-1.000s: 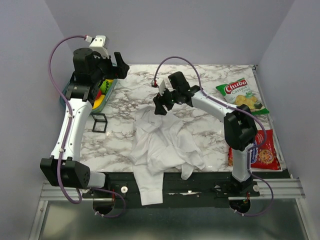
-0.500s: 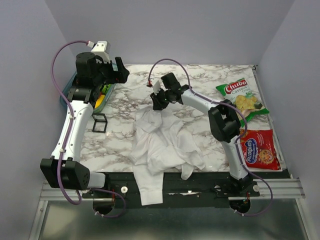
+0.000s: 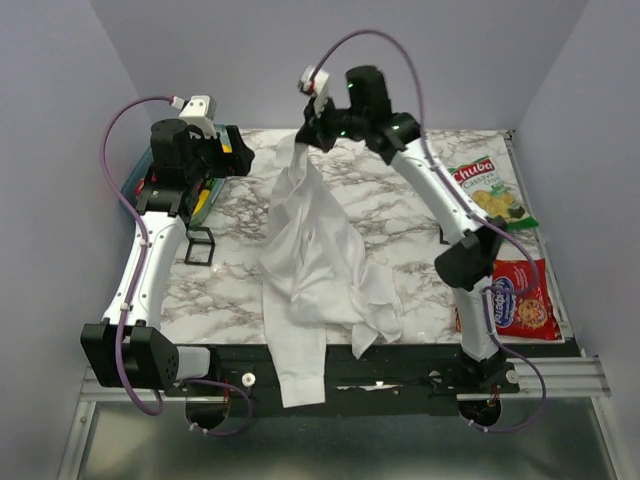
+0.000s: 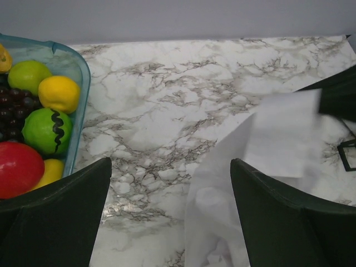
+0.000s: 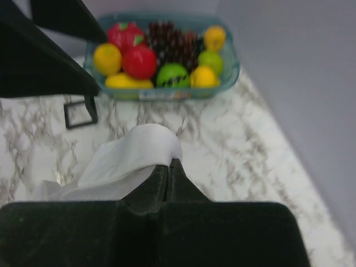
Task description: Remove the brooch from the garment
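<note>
The garment (image 3: 310,250), a white wrinkled shirt, hangs stretched from the table's back down to the front edge, one sleeve drooping over it. My right gripper (image 3: 305,135) is high at the back, shut on a fold of the garment (image 5: 133,153). My left gripper (image 3: 235,160) hovers open at the back left, its fingers (image 4: 61,217) spread wide, with the lifted cloth (image 4: 239,183) beyond them, clear of the gripper. The brooch is hidden in every view.
A teal bin of toy fruit (image 4: 39,111) stands at the back left, also seen as the fruit bin (image 5: 167,61). A small black square frame (image 3: 198,245) lies near it. A green chips bag (image 3: 485,190) and a red snack bag (image 3: 515,300) lie on the right.
My right gripper closed on the shirt's top edge and rose toward the back, pulling the cloth up into a tall drape. The left arm shifted slightly.
</note>
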### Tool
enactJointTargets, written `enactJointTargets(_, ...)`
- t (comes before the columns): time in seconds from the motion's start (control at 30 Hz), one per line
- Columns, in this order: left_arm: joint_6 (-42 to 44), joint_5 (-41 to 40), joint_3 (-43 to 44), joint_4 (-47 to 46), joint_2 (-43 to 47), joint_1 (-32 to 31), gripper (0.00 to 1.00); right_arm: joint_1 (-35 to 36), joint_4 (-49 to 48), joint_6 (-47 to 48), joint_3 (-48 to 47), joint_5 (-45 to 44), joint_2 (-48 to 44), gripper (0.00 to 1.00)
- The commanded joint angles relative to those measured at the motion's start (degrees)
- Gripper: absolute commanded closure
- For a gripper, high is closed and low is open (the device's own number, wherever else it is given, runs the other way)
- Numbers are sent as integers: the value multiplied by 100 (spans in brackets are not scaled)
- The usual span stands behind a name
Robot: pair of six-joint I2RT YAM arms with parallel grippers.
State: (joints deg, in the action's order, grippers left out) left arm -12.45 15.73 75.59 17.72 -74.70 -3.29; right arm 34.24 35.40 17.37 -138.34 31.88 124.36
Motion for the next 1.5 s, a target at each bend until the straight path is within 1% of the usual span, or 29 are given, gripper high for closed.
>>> enactJointTargets(0.0,-398,255,340,-787,69,135,5,-102,-1328,267,139,486,-1790,99)
enactJointTargets(0.03,-442,290,438,-839,0,144,5,-102,-1534,276,219,451,-2114,99)
enactJointTargets(0.07,-469,343,543,-866,-45,144,5,-93,-1666,267,211,364,-2204,99)
enactJointTargets(0.23,-460,396,869,-1076,-422,144,5,-84,-1922,-128,-658,-154,-2292,99)
enactJointTargets(0.3,-460,440,861,-1147,-528,144,5,-84,-1931,20,-345,-384,-2722,99)
enactJointTargets(0.33,-469,449,852,-1226,-633,144,5,-93,-1931,126,310,-462,-2924,99)
enactJointTargets(0.4,-513,519,808,-1288,-748,144,5,-145,-1931,311,1235,-848,-3651,99)
enactJointTargets(0.43,-591,711,791,-1358,-844,144,5,-189,-1923,303,1666,-989,-3916,99)
enactJointTargets(0.47,-601,834,773,-1402,-880,144,5,-285,-1896,259,2645,-1191,-4136,99)
enactJointTargets(0.5,-610,992,703,-1463,-932,144,5,-565,-1870,67,3072,-1271,-4548,99)
enactJointTargets(0.53,-592,1385,659,-1568,-1028,136,5,-741,-1826,-109,3564,-1350,-4700,99)
enactJointTargets(0.57,-540,1581,615,-1595,-1082,118,5,-969,-1791,-302,4273,-1464,-4832,99)
enactJointTargets(0.6,-400,1818,528,-1587,-1143,101,5,-1398,-1704,-652,4655,-1491,-4937,99)
enactJointTargets(0.63,-225,1968,501,-1378,-1265,40,6,-1637,-1685,-812,4963,-1535,-5078,99)
enactJointTargets(0.67,360,2065,500,-1167,-1336,-118,7,-1857,-1677,-953,5227,-1588,-5096,99)
enactJointTargets(0.7,696,2083,483,-921,-1398,-241,8,-2199,-1607,-1067,5647,-1588,-5097,99)
enactJointTargets(0.73,1039,2084,448,-449,-1477,-347,10,-2307,-1563,-1069,5782,-1623,-5018,99)
enactJointTargets(0.77,1791,2023,387,-270,-1495,-470,10,-2395,-1510,-1069,5905,-1658,-4965,99)
enactJointTargets(0.8,2059,2013,125,-164,-1478,-732,10,-2517,-1431,-1008,6098,-1606,-4921,99)
enactJointTargets(0.87,2657,2048,-201,-41,-1399,-997,10,-2624,-1430,-998,6345,-1510,-4886,99)
enactJointTargets(0.9,3269,2083,-481,3,-1390,-1251,10,-2685,-1448,-998,6450,-1457,-4886,99)
enactJointTargets(0.93,3562,2101,-588,117,-1390,-1401,10,-2720,-1448,-990,6660,-1404,-4886,99)
enactJointTargets(0.97,3835,2101,-650,205,-1485,-1516,10,-2738,-1448,-972,6741,-1343,-4868,99)
enactJointTargets(1.0,4368,2110,-677,319,-1556,-1630,10,-2764,-1439,-972,6811,-1333,-4859,99)
enactJointTargets(1.07,4776,2127,-590,706,-1925,-1929,10,-2808,-1430,-1024,6900,-1333,-4824,99)
enactJointTargets(1.13,5119,2101,-327,1056,-2223,-2183,11,-2896,-1369,-1130,6909,-1307,-4763,99)
enactJointTargets(1.2,5112,2110,-46,1146,-2637,-2316,11,-2975,-1316,-1209,6909,-1272,-4693,99)
enactJointTargets(1.37,4840,2066,-9,725,-3015,-2667,11,-3107,-1167,-1236,6926,-1175,-4596,99)
enactJointTargets(1.47,4691,1891,-36,637,-3060,-2773,11,-3160,-799,-824,6891,-1166,-4534,99)
